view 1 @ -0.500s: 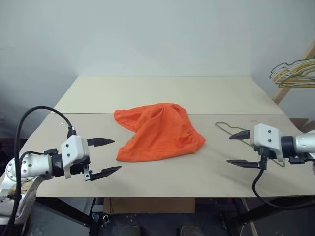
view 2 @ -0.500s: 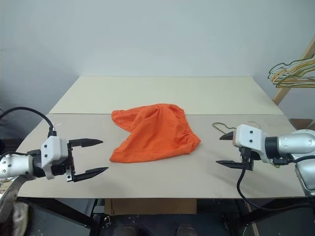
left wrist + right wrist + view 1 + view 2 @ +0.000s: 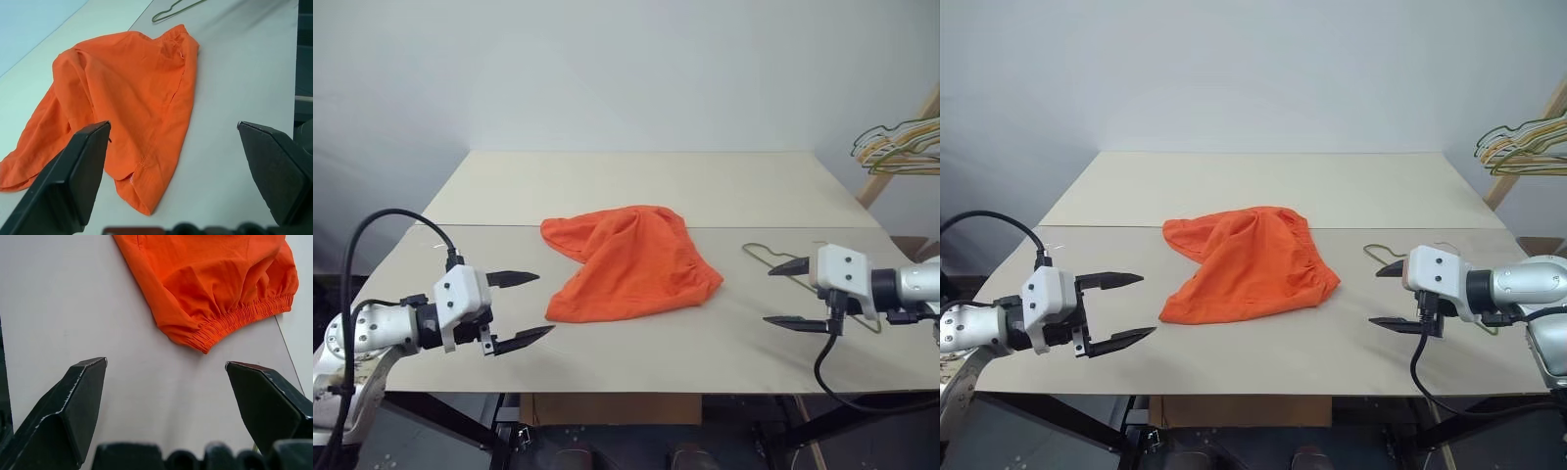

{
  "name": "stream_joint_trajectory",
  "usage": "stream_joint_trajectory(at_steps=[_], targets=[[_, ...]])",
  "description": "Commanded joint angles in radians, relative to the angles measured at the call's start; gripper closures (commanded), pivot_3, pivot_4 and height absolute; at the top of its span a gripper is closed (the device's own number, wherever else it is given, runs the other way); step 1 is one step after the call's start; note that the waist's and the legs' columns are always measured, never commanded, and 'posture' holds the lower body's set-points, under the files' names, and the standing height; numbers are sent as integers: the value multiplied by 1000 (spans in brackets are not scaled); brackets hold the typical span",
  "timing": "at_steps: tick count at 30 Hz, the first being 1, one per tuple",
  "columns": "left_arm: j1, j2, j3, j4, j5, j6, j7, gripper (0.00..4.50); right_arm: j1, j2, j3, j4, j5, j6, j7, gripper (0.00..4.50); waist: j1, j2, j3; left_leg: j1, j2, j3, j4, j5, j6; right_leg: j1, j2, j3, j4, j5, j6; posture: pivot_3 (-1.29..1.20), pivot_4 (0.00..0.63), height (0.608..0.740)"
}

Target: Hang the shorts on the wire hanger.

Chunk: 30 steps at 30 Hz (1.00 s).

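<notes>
Orange shorts (image 3: 632, 262) sit crumpled mid-counter (image 3: 636, 186), so you've got them right between your two tools. Your left tool (image 3: 517, 309) hovers near the front edge, released with nothing in it. Your right tool (image 3: 790, 294) is spread wide and empty too, hanging over the hanger (image 3: 765, 256), which lies flat just right of the shorts, partly hidden behind that tool.
</notes>
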Motion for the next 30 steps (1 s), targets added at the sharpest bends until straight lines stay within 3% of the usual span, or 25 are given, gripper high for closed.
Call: stream_joint_trajectory(at_steps=[1, 10, 19, 25, 30], targets=[[-13, 15, -4, -17, 27, -23, 2, 0, -39, 4, 6, 10, -6, -28, -7, 14, 1, 0, 0, 0, 0, 0, 0, 0, 0, 0, 0, 0, 0, 0, 0, 44, 0, 740], [20, 43, -48, 22, 102, -67, -44, 0, -175, 100, 136, 131, -159, -160, -110, 14, -14, 0, 0, 0, 0, 3, 0, 0, 0, -1, 0, 0, 0, 0, 0, -7, 0, 740], [-14, 35, -107, 55, 127, -74, -57, 0, -404, 230, 388, 504, -563, -611, -364, 14, -36, 1, 0, 0, 0, 3, 0, 0, 0, -1, 0, 1, 0, 0, -1, -27, 0, 740], [3, 34, -107, 57, 131, -83, -52, 0, -523, 270, 504, 704, -729, -840, -484, 14, -52, 1, 1, 0, 0, -1, -2, 0, 0, -2, -1, 2, 0, 0, -1, -18, 0, 740], [25, 33, -98, 44, 134, -84, -43, 0, -582, 306, 547, 806, -786, -920, -541, 14, -54, 1, 1, 0, 0, -4, -2, 0, 0, -2, -1, 2, 1, 0, -1, 17, 0, 740]])
